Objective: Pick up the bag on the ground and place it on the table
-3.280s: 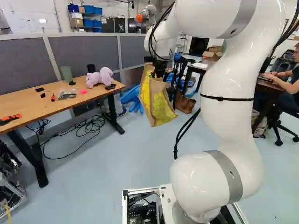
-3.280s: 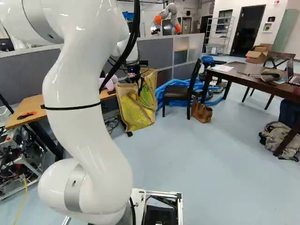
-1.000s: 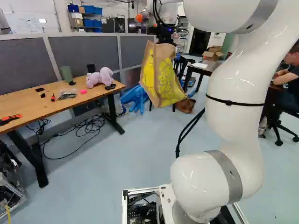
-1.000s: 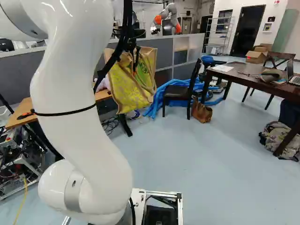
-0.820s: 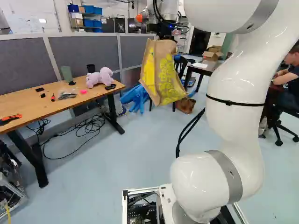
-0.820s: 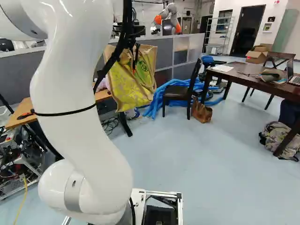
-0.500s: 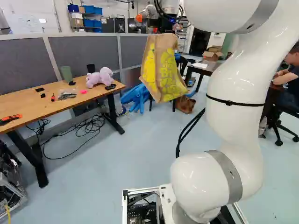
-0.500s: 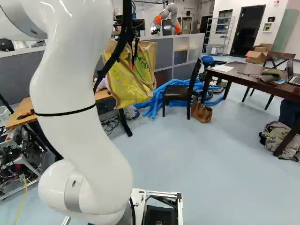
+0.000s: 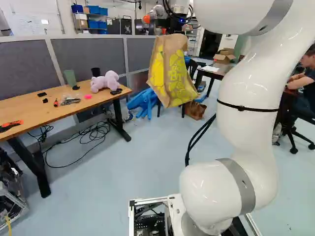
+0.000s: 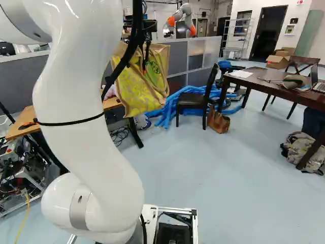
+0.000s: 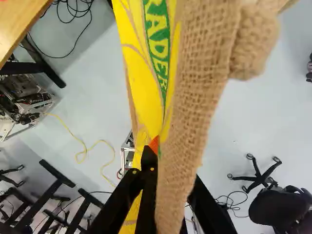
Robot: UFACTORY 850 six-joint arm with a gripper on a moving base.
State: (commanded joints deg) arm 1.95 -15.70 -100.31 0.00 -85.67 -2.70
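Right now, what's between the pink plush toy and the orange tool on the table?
The left base view shows a pink object, clear packet, small red tool and two black pieces.

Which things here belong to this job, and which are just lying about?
In the job:
- yellow-and-tan bag
- pincer gripping it
- probably the light wooden table

Just lying about:
- plush toy
- brown handbag
- patterned backpack
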